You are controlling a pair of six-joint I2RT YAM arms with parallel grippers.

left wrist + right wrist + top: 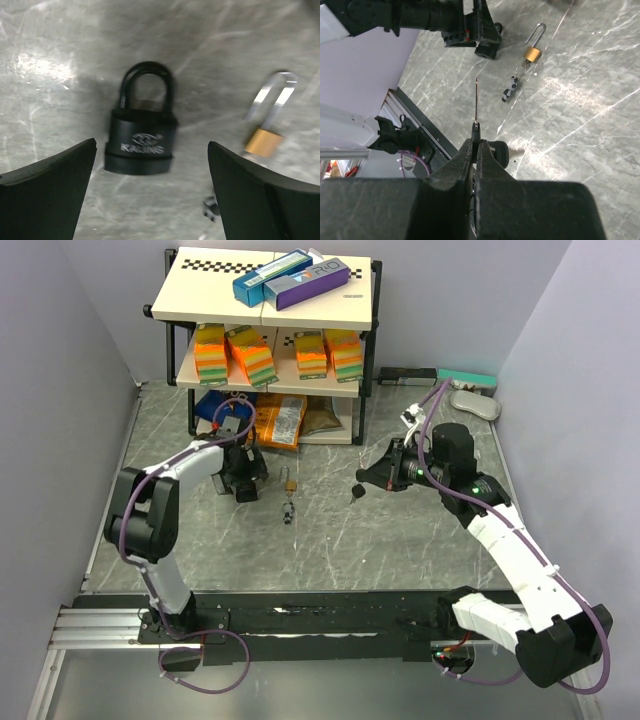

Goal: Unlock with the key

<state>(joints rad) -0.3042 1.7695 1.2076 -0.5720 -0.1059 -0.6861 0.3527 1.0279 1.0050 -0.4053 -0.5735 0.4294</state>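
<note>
Top external: left gripper (246,483) reaches low, jaws spread over the padlock (141,140)

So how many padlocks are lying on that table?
2. A black padlock lies between the open fingers of the left pincer; a brass padlock lies apart, just beside it. Others may be hidden from these views.

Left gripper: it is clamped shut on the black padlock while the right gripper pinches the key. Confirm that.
One thing is wrong. The left gripper is open, not clamped: the left wrist view shows its fingers standing wide apart on either side of the black padlock, with a gap on both sides. The right gripper does pinch the key.
</note>
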